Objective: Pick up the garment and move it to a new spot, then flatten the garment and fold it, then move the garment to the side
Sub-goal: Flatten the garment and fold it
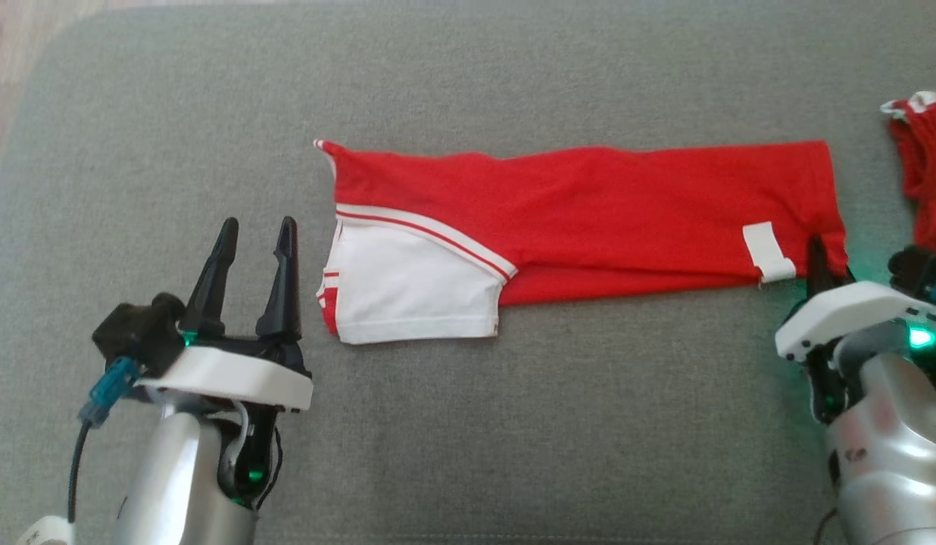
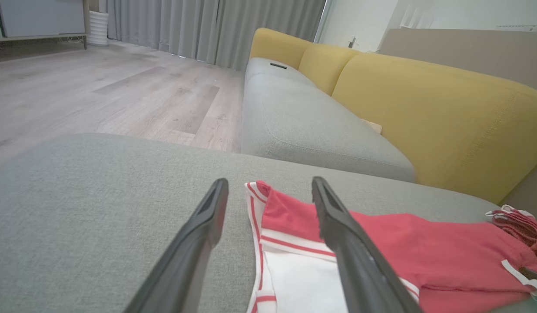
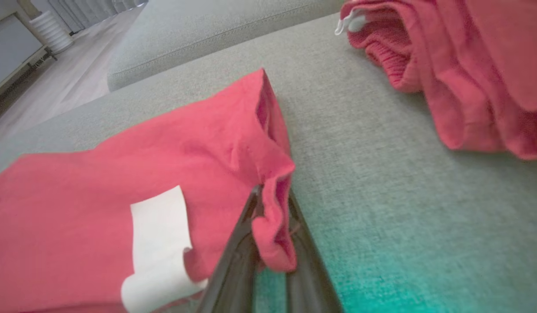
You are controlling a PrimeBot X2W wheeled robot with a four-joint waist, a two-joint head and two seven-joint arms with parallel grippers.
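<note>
A: Where is the garment [image 1: 589,204]?
B: The red garment lies in 1 long flat strip on the grey cushion [image 1: 468,439]. Its white part is at the robot's left end.
A: What is being held?
B: The left gripper [image 1: 258,223] is just beside the white end, and its 2 fingers stand wide apart with nothing between them. The right gripper [image 3: 273,194] is at the other end, at the near corner. Its fingers are pinched tight on a fold of the red cloth.
A: Any words to read?
B: There is a white tag [image 1: 767,253] near that corner, but I cannot read anything on it.
A: Anything else?
B: Another red cloth [image 1: 926,174] lies bunched up further right, apart from the garment.
</note>
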